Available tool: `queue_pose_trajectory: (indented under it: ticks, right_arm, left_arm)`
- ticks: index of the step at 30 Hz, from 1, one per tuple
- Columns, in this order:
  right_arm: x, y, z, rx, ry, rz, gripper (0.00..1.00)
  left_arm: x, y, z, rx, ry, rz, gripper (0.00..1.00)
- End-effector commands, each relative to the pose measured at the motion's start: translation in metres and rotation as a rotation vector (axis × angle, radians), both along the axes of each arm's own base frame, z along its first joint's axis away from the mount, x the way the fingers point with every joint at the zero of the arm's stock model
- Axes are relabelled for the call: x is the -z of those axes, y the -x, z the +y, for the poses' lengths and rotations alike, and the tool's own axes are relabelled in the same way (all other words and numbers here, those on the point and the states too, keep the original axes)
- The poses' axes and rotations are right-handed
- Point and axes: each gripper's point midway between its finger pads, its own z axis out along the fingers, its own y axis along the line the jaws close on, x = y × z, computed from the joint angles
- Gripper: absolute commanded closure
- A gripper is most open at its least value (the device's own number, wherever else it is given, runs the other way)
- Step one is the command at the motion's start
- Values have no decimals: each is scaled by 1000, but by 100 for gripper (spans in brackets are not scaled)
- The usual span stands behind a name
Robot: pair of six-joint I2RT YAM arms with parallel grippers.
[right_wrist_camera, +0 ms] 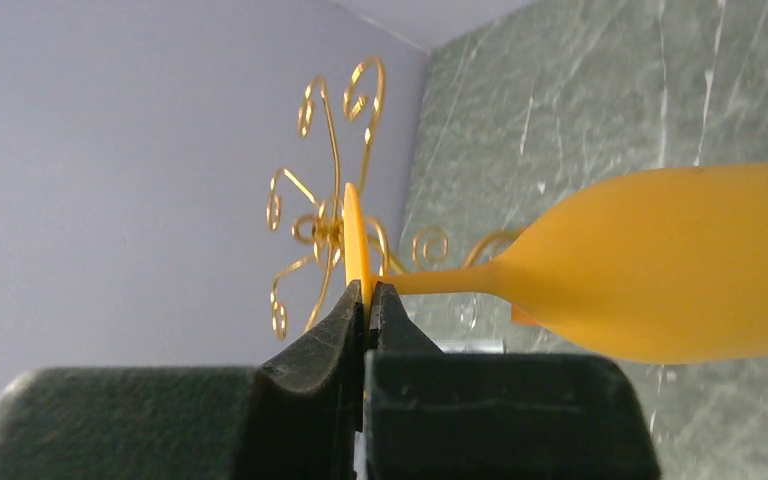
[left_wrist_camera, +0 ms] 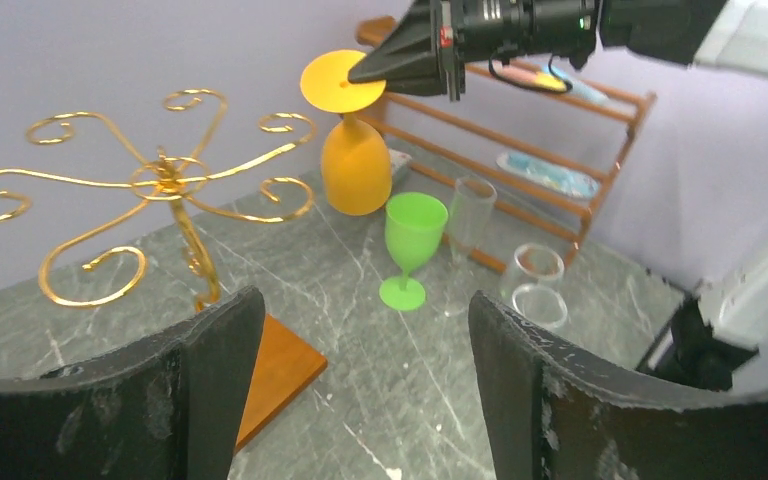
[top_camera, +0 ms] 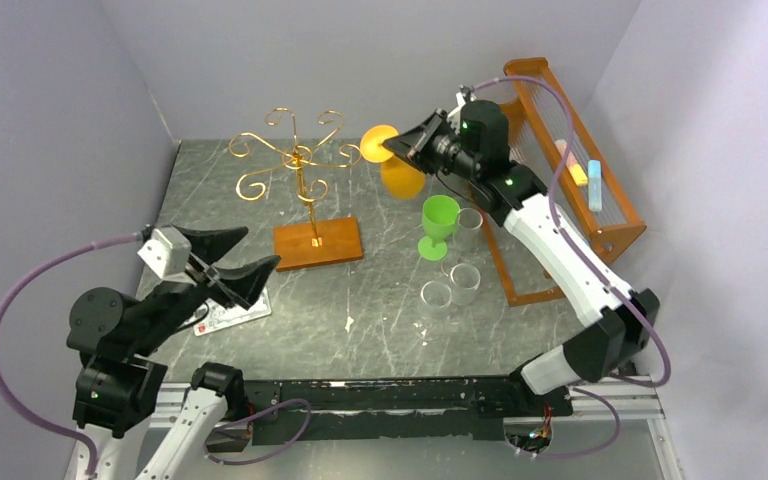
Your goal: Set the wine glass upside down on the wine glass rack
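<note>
An orange wine glass (top_camera: 401,175) hangs upside down in the air, its round foot (left_wrist_camera: 340,82) on top and its bowl (right_wrist_camera: 675,265) below. My right gripper (top_camera: 397,148) is shut on the rim of that foot, just right of the wine glass rack (top_camera: 295,160), a gold wire stand with curled arms on a wooden base (top_camera: 317,243). The glass does not touch the rack (left_wrist_camera: 160,180). My left gripper (top_camera: 250,252) stands open and empty high over the table, near the base's left end.
A green wine glass (top_camera: 438,226) stands upright right of the rack's base, with clear glasses (top_camera: 452,285) beside it. An orange slatted shelf (top_camera: 570,170) holding small items lines the right wall. A white card (top_camera: 228,316) lies under the left gripper.
</note>
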Motion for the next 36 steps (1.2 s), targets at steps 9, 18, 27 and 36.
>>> queue_pose_trajectory:
  ticks: [9,18,27,36]
  right_arm:
    - [-45,-84,33,-38,81,-342,100]
    - [-60,-108,78,-165,7,-369,100]
    - [-35,-93,126,-354,-2,-358,100]
    - [-18,-85,145,-422,15,-325,100]
  left_arm:
    - [-38,-40,67,-459,288,149,25]
    - [-37,-43,65,-457,299,166,25]
    - [-27,-46,65,-464,282,204,25]
    - [-15,-39,65,-465,290,242,25]
